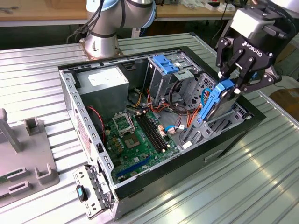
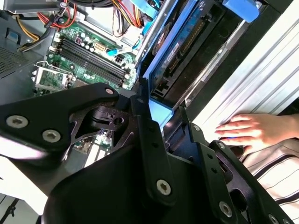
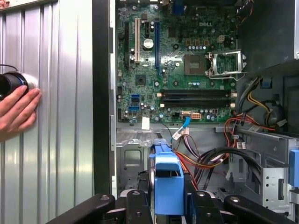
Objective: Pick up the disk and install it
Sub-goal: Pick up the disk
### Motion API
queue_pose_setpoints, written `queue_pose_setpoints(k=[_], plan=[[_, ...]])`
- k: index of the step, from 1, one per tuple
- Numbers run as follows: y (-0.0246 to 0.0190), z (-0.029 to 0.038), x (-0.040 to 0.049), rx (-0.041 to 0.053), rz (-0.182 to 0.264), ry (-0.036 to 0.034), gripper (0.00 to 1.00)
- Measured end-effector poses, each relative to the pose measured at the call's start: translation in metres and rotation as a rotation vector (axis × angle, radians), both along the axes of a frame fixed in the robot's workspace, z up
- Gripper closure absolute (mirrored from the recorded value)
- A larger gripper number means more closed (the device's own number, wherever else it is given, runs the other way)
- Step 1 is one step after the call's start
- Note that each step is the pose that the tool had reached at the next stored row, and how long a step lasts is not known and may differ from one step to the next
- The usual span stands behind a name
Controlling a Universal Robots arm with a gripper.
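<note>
The disk (image 1: 212, 105) is a grey drive in a bright blue carrier, held on edge and tilted over the open computer case (image 1: 187, 164) at the exterior view's right. Its lower end reaches down among the metal bay rails by the case's right wall. My gripper (image 1: 232, 86) is shut on the carrier's upper end. In the first wrist view the blue carrier (image 3: 168, 186) sits clamped between my black fingers (image 3: 135, 206). The second wrist view shows the disk (image 2: 180, 51) running away from my gripper (image 2: 161, 119) into the bay.
A fixed blue latch (image 1: 164, 63) tops the drive cage beside bundled cables. The motherboard (image 1: 135, 135) lies on the case floor, the power supply (image 1: 105, 81) behind it. A person's hand (image 2: 252, 130) rests on the ribbed table beside the case. A grey fixture (image 1: 23, 158) stands at the exterior view's left.
</note>
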State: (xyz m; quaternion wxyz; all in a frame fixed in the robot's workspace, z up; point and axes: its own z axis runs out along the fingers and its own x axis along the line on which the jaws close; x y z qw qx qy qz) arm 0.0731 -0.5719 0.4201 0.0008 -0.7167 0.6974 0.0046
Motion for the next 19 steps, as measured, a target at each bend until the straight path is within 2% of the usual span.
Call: queue_pose_setpoints(k=[3, 4, 6, 12, 13, 19], plan=[[-0.0013, -0.0071, 0.0, 0.0002, 0.0, -0.0001, 0.63], [-0.0028, -0.0145, 0.0, 0.0002, 0.0, 0.0, 0.63], [-0.0032, -0.0173, 0.0, -0.0001, 0.0, 0.0009, 0.63], [-0.0037, -0.0174, 0.0, -0.0004, 0.0, 0.0009, 0.62], [-0.0039, -0.0174, 0.0, -0.0004, 0.0, 0.0009, 0.56], [-0.0046, -0.0174, 0.0, -0.0005, 0.0, 0.0009, 0.56]])
